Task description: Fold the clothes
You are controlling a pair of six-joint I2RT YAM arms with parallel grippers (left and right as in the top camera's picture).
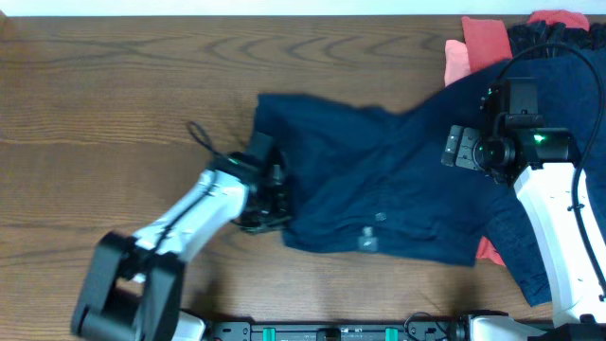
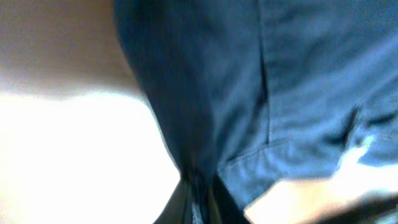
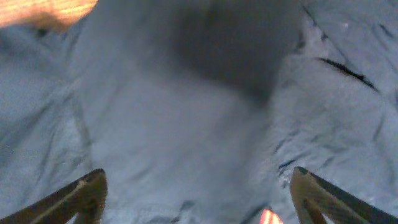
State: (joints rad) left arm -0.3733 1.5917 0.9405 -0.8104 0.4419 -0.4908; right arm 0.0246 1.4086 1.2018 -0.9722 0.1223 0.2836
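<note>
Navy garment (image 1: pixel 379 180) lies spread and rumpled from the middle of the wooden counter (image 1: pixel 114 95) out toward 3 o'clock. A button (image 1: pixel 381 218) shows near its 6 o'clock hem. Left pincer (image 1: pixel 275 188) sits at the garment's 9 o'clock edge, closed on a gathered fold of the navy cloth, though its wrist view is blurred. Right pincer (image 3: pixel 199 177) hovers over the garment's 2 o'clock part, fingers (image 3: pixel 87 193) spread wide and gripping nothing. Toward the counter's 1 o'clock corner, a salmon-pink piece (image 1: pixel 469 47) and a red piece (image 1: pixel 559 17) lie at the edge of the dark cloth.
</note>
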